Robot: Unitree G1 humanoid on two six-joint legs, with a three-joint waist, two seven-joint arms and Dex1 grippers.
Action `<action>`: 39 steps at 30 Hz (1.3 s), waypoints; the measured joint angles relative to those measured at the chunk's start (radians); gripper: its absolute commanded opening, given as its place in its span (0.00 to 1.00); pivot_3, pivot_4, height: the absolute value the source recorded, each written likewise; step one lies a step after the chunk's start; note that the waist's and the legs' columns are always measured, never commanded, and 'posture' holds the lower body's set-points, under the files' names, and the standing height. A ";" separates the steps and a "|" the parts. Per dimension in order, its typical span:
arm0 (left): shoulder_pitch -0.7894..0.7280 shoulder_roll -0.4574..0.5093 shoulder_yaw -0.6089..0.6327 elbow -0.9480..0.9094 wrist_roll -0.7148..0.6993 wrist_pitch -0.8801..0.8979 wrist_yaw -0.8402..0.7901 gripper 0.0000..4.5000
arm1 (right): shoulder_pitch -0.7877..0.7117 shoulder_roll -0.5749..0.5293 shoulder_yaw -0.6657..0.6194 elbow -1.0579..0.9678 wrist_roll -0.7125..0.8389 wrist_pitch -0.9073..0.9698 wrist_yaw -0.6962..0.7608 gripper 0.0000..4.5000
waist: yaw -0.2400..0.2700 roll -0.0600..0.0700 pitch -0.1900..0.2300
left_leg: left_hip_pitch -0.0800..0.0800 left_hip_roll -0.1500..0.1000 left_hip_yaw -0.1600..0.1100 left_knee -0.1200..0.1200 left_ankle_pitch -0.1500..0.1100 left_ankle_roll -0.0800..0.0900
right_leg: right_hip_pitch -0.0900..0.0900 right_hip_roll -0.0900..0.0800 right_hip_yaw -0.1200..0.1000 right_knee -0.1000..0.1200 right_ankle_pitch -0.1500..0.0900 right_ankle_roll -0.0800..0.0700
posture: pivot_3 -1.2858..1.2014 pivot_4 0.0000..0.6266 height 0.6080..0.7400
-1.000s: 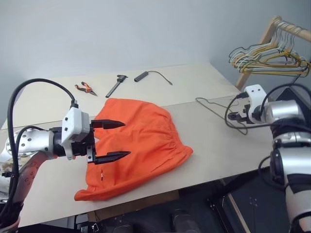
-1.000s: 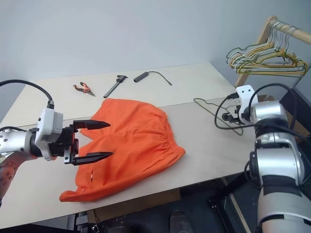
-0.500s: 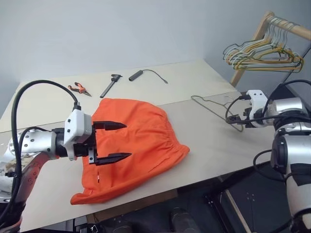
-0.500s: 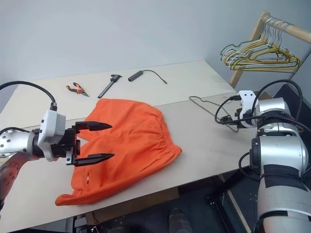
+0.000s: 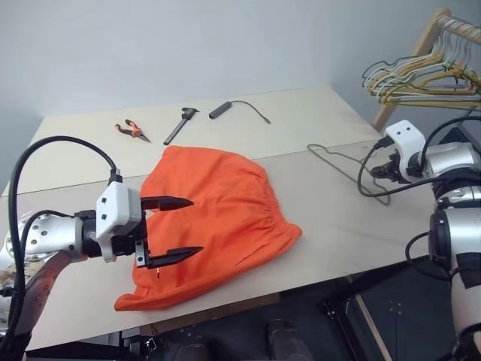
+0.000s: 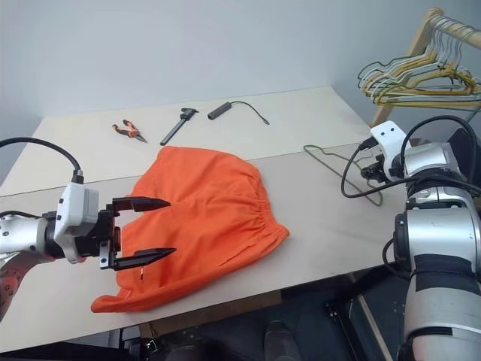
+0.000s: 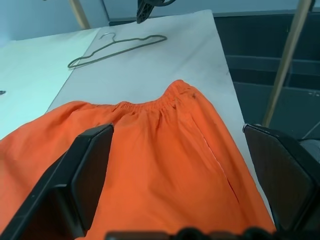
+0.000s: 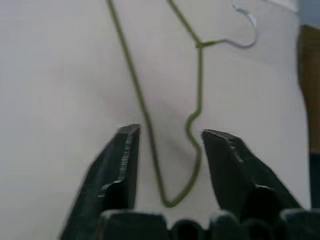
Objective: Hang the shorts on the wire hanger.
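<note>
The orange shorts [image 5: 225,210] lie flat in the middle of the table, waistband toward the right. My left gripper [image 5: 195,226] hovers open over their left part, with nothing between its fingers [image 7: 85,170]. The wire hanger [image 5: 342,162] lies flat on the table to the right of the shorts, its hook pointing away from me. My right gripper [image 5: 385,170] is at the hanger's near right corner. In the right wrist view that corner of the wire hanger [image 8: 133,90] sits between the two fingers [image 8: 117,165], which stand a little apart on either side of it.
Orange-handled pliers [image 5: 131,131], a black hand tool [image 5: 179,125] and a black cable with a cylindrical end [image 5: 225,110] lie at the table's far side. A wooden rack with a bunch of hangers [image 5: 421,75] stands beyond the right edge.
The whole view has shifted. My right gripper has stayed at the hanger's near corner with its wrist rolled a little. The left gripper stays open over the shorts.
</note>
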 measured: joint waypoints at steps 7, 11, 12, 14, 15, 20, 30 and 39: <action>0.000 0.000 0.001 -0.024 -0.004 0.016 0.025 1.00 | 0.047 0.042 0.009 0.026 -0.034 -0.001 -0.071 0.01 | 0.017 -0.001 0.018 | -0.001 0.000 0.000 0.000 0.000 0.000 | -0.001 0.000 0.000 0.000 0.000 0.000 | 0.55 0.22 1.00; 0.025 0.008 0.026 -0.052 -0.004 0.022 0.034 1.00 | 0.048 0.044 0.008 0.031 -0.048 0.008 -0.116 0.01 | 0.034 -0.001 0.025 | -0.001 0.000 0.000 0.000 0.000 0.000 | -0.001 0.000 0.000 -0.001 0.000 0.000 | 0.56 0.22 1.00; 0.037 0.012 0.038 -0.061 -0.004 0.022 0.037 1.00 | 0.048 0.044 0.008 0.031 -0.052 0.009 -0.122 0.01 | 0.039 0.000 0.027 | -0.001 0.000 0.001 0.000 0.000 0.000 | -0.001 0.000 0.000 -0.001 0.000 0.000 | 0.56 0.22 1.00; 0.052 0.014 0.052 -0.070 -0.004 0.023 0.042 1.00 | 0.048 0.044 0.009 0.032 -0.067 0.022 -0.136 0.01 | 0.052 0.000 0.031 | -0.001 0.000 0.001 0.000 0.000 0.000 | -0.001 0.000 0.000 -0.001 0.000 0.000 | 0.56 0.22 1.00; 0.055 0.014 0.054 -0.073 -0.004 0.023 0.043 1.00 | 0.048 0.043 0.009 0.033 -0.071 0.028 -0.139 0.01 | 0.056 0.000 0.032 | -0.001 0.000 0.001 0.000 0.000 0.000 | -0.001 0.000 0.000 -0.001 0.000 0.000 | 0.56 0.23 1.00; 0.098 0.014 0.067 -0.104 -0.004 0.023 0.053 1.00 | 0.048 0.041 0.032 0.039 -0.111 0.070 -0.122 0.01 | 0.074 0.000 0.038 | -0.002 0.000 0.005 0.000 0.000 0.000 | -0.002 0.000 -0.001 -0.001 0.000 0.000 | 0.57 0.24 1.00; 0.162 0.019 0.122 -0.139 -0.017 0.025 0.057 1.00 | 0.053 0.032 0.012 0.040 -0.115 0.133 -0.093 0.01 | 0.093 -0.001 0.044 | -0.003 0.000 0.006 0.000 0.000 0.000 | -0.002 0.000 -0.002 -0.002 0.000 0.000 | 0.58 0.25 1.00; 0.145 0.027 0.123 -0.138 -0.019 0.023 0.050 1.00 | 0.044 0.028 0.017 0.040 -0.120 0.197 0.021 0.01 | 0.092 -0.001 0.045 | -0.003 0.000 0.006 0.000 0.000 0.000 | -0.002 0.000 -0.002 -0.002 0.000 0.000 | 0.56 0.26 1.00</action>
